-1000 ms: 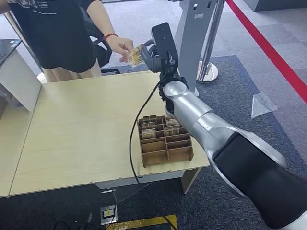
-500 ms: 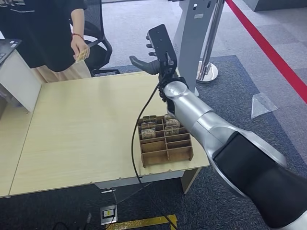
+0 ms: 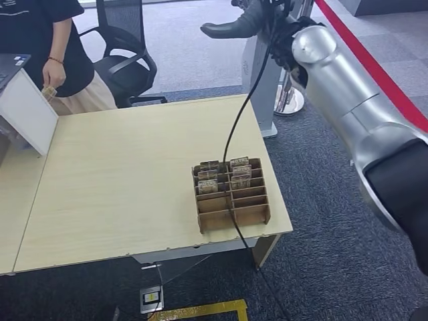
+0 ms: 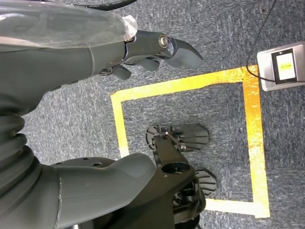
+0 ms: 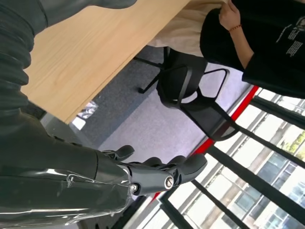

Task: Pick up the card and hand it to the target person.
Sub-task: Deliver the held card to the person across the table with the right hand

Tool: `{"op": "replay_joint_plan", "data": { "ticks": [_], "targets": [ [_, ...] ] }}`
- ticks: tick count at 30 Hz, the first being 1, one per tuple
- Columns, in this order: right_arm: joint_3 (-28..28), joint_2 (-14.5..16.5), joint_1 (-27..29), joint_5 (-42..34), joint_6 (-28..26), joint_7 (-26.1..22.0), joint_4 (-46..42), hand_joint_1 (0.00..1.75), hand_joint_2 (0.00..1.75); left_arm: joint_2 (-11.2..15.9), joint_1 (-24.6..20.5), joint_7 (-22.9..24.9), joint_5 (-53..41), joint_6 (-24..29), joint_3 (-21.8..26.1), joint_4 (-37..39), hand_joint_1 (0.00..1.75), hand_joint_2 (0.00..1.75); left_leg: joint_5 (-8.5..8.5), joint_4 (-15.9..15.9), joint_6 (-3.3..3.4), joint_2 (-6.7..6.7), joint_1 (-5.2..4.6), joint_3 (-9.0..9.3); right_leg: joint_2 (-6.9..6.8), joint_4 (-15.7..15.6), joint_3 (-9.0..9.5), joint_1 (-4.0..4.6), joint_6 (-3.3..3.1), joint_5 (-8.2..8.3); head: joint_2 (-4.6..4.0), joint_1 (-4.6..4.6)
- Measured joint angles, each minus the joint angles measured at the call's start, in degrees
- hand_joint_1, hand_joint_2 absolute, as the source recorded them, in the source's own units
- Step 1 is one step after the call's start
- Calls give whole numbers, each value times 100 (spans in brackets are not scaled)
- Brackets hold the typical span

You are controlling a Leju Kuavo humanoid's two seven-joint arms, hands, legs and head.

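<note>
A grey carpeted room holds a light wooden table (image 3: 126, 167), and behind its far left corner a person (image 3: 45, 40) stands near a black office chair (image 3: 121, 60) with the card (image 3: 49, 91) in their hand, so I judge the handover is done and only the lowering of the arm is left. The right hand (image 3: 242, 25) is raised high with fingers apart and holds nothing, and the left hand (image 4: 158, 50) hangs over the floor, also spread and without load. On the table's near right part the brown divided tray (image 3: 231, 194) keeps several cards upright in its far compartments, while the nearer ones look empty.
</note>
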Motion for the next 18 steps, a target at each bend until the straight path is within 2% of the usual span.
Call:
{"op": "replay_joint_plan", "data": {
  "ticks": [6, 11, 14, 18],
  "targets": [
    [-11, -1261, -86, -391, 590, 805, -1639, 0, 175, 66, 95, -171, 250, 21, 2, 7, 0, 175, -2, 4, 0, 1, 0, 1, 1, -2, -2, -1, 0, 0, 0, 1],
    [16, -2215, -104, -327, 1152, 1149, -2611, 0, 175, 118, 164, -215, 322, 23, 2, 7, 0, 175, -2, 4, 1, 2, 0, -1, 2, -2, -5, -1, 0, 0, 0, 3],
    [106, -2744, -110, 111, 1588, 1578, -3121, 0, 175, 140, 171, -247, 378, 21, 2, 7, 0, 175, -3, 3, 2, 5, 0, -2, 2, -2, -5, -1, 0, 0, 0, 3],
    [359, -3282, -140, 957, 2109, 2236, -3665, 0, 175, 157, 178, -296, 432, 23, 6, 7, 0, 175, -3, -1, 2, 7, 0, -5, 3, -1, -9, -1, 0, 1, 0, 4]
  ]
}}
